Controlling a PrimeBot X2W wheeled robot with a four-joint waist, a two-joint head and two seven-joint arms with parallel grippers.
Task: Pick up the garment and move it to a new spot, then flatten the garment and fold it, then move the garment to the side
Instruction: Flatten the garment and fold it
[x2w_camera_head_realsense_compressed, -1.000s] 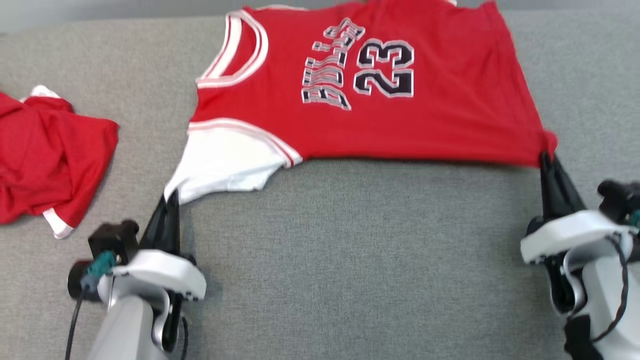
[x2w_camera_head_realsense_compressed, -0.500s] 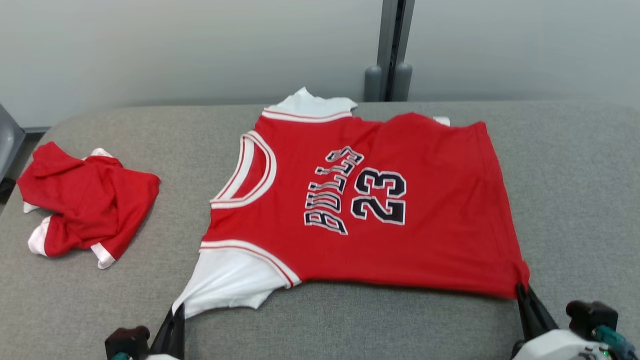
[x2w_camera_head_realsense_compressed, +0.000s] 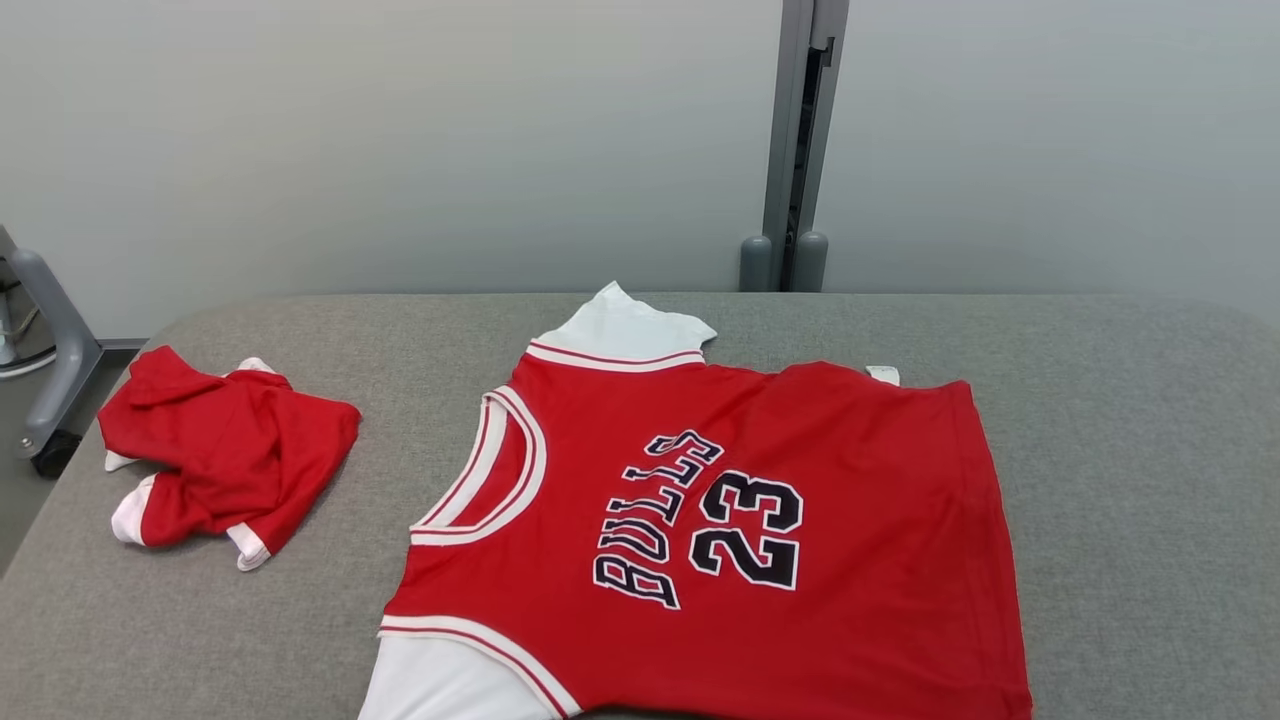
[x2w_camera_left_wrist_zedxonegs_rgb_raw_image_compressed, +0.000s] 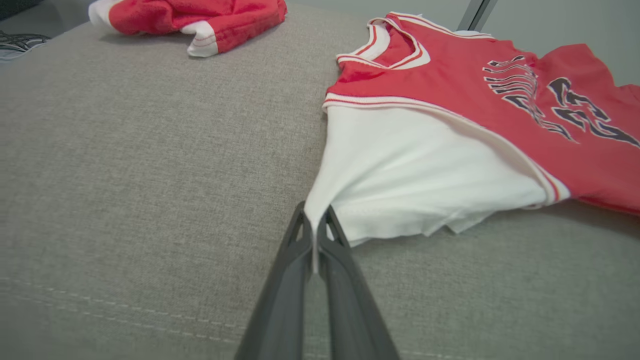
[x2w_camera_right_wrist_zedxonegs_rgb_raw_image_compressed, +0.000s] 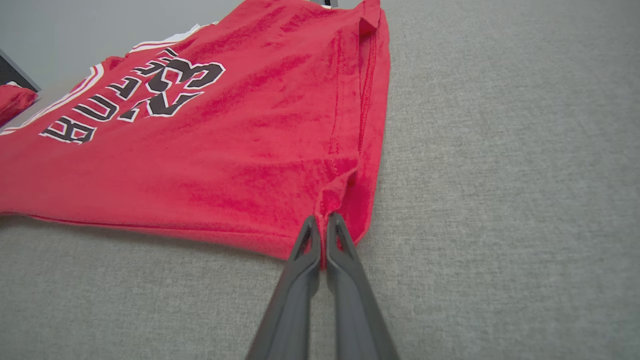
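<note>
Red jersey (x2w_camera_head_realsense_compressed: 800, 520), grey upholstery (x2w_camera_head_realsense_compressed: 1150, 450).
White sleeve (x2w_camera_left_wrist_zedxonegs_rgb_raw_image_compressed: 415, 170) in left jaws, red hem (x2w_camera_right_wrist_zedxonegs_rgb_raw_image_compressed: 330, 200) in right jaws; black-white "BULLS 23" print (x2w_camera_head_realsense_compressed: 700, 530), red-white striped trim (x2w_camera_head_realsense_compressed: 500, 480); dark grey fingers (x2w_camera_right_wrist_zedxonegs_rgb_raw_image_compressed: 295, 300).

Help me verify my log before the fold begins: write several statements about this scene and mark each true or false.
1. The left claw is shut on the white sleeve corner of the red basketball jersey printed BULLS 23. True.
2. The right claw hangs open. False: it is shut on the jersey's red hem corner.
3. A crumpled red-and-white garment lies apart from the jersey. True.
4. The jersey is folded in half. False: it lies spread out, print facing up.
</note>
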